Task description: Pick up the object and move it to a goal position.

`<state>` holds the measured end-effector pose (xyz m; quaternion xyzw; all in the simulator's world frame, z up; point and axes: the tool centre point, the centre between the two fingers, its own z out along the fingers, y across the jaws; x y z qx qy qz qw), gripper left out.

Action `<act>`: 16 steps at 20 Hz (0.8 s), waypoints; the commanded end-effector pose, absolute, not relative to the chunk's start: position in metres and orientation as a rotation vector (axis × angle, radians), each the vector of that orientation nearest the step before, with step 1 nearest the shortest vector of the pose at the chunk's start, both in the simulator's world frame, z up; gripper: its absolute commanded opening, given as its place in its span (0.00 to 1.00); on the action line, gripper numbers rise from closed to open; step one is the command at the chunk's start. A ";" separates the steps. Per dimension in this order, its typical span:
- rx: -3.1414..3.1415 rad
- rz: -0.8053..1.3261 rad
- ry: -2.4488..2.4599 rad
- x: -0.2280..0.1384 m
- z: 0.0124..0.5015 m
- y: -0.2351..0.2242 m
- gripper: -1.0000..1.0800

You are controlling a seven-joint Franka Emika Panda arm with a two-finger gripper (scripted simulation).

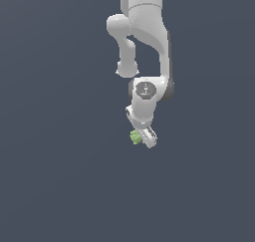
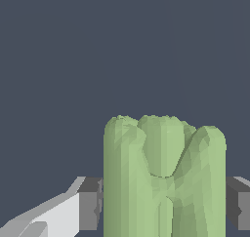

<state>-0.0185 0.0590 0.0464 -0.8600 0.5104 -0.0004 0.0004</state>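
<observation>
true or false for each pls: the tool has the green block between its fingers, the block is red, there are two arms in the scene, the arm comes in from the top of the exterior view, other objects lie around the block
1. The tool has the green block between its fingers. True: in the wrist view a dark pad sits against each side of it.
2. The block is red. False: it is light green, lumpy and ridged.
3. Two arms are in the scene. False: only one white arm shows.
4. The arm comes in from the top of the exterior view. True.
5. Other objects lie around the block. False: both views show only plain dark grey around it.
</observation>
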 end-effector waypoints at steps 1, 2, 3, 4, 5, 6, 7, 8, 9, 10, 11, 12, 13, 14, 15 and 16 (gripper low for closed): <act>-2.701 -0.002 1.602 -0.018 0.051 0.062 0.00; -2.701 -0.002 1.602 -0.018 0.054 0.063 0.00; -2.701 -0.002 1.602 -0.018 0.058 0.066 0.00; -2.701 -0.002 1.602 -0.017 0.062 0.068 0.00; -2.701 -0.002 1.602 -0.017 0.067 0.071 0.00; -2.701 -0.002 1.603 -0.017 0.073 0.074 0.00; -2.701 -0.002 1.603 -0.016 0.079 0.078 0.00; -2.701 -0.002 1.603 -0.016 0.086 0.082 0.00; -2.701 -0.002 1.604 -0.015 0.094 0.086 0.00; -2.701 -0.002 1.604 -0.015 0.102 0.091 0.00; -2.701 -0.002 1.604 -0.014 0.110 0.096 0.00; -2.701 -0.002 1.604 -0.013 0.119 0.101 0.00; -2.701 -0.002 1.604 -0.012 0.129 0.106 0.00; -2.702 -0.002 1.605 -0.012 0.137 0.111 0.00; -2.702 -0.002 1.605 -0.011 0.146 0.116 0.00; -2.702 -0.002 1.605 -0.010 0.154 0.121 0.00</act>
